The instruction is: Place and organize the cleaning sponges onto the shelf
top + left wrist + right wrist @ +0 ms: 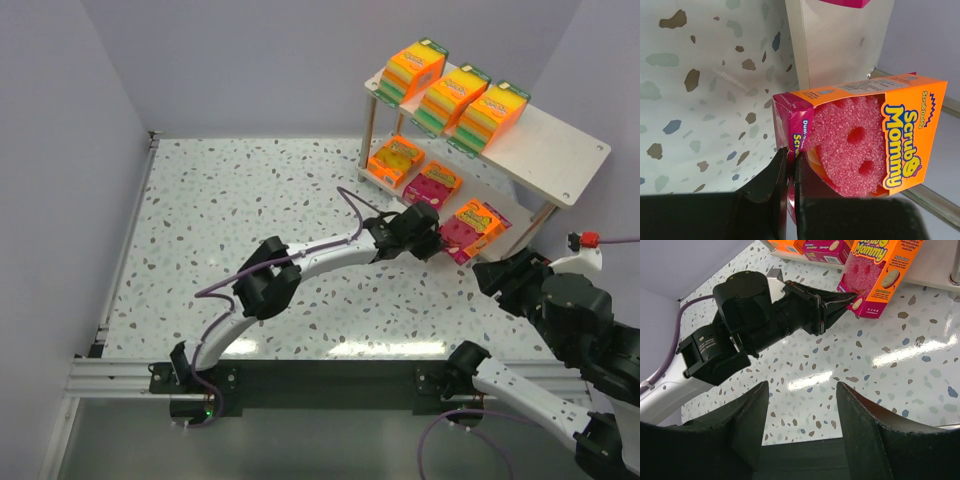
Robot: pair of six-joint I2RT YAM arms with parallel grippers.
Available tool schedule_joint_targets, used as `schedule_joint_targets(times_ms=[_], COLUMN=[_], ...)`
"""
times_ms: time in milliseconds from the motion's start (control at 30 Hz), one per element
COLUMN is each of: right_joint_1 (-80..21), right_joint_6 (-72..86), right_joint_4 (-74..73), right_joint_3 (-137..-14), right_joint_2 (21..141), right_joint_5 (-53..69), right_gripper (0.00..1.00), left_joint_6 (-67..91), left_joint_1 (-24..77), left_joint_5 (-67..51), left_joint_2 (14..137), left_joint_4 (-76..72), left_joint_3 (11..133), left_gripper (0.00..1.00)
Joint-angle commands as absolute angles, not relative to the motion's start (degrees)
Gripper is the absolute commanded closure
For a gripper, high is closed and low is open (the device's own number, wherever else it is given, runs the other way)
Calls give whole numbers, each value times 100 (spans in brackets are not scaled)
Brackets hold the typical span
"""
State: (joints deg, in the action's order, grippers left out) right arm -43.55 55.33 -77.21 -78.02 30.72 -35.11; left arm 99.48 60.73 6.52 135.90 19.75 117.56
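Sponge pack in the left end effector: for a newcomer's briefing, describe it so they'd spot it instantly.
Find the two-tier shelf at the table's far right. At the right end of its lower board, the left end effector pinches one pack. Unlike the two flat packs beside it, it tilts. It shows a pink smiley sponge.

At the shelf (935, 267) edge: sponge pack (880, 275) pinched.
Black left claw (851, 297) closed on the pack's lower left corner; orange front, pink sponge showing. Foreground: right claw (802, 390), fingers apart, nothing between them, above the speckled counter (880, 370).
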Motion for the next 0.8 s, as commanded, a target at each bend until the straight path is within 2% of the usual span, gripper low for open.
schedule_joint_targets(times_ms=[0, 300, 400, 433, 500, 533, 633, 767], right_joint_1=[-4359, -4359, -4359, -4359, -4351, -4359, -4359, -4359], right_joint_6=[5607, 5590, 5581, 5572, 5564, 5555, 5537, 5528], right_joint_4=[-8631, -8780, -8815, -8815, -8815, -8815, -8754, -8719], right_joint_3=[-7840, -7761, -7761, -7761, -7743, -7726, -7682, -7647], right_joint_2=[3041, 2936, 2900, 2900, 2883, 2874, 2865, 2865], right_joint_5=[-3683, -3630, -3639, -3639, -3630, -3639, -3621, -3604], right_gripper=[40, 40, 40, 40, 40, 40, 40, 40], left_joint_6=[10388, 10476, 10468, 10468, 10380, 10345, 10257, 10090], left_joint_1=[6100, 6082, 6065, 6064, 6064, 6064, 6047, 6029], left_joint_5=[984, 1090, 1029, 1028, 1028, 1028, 1055, 1055], left_joint_2=[13763, 14282, 14370, 14370, 14370, 14361, 14361, 14309], left_joint_4=[1486, 941, 765, 669, 537, 449, 230, -158], left_joint_3=[12172, 12674, 12665, 12630, 12604, 12595, 12577, 12454], left_gripper=[100, 100, 89, 80, 71, 61, 47, 43])
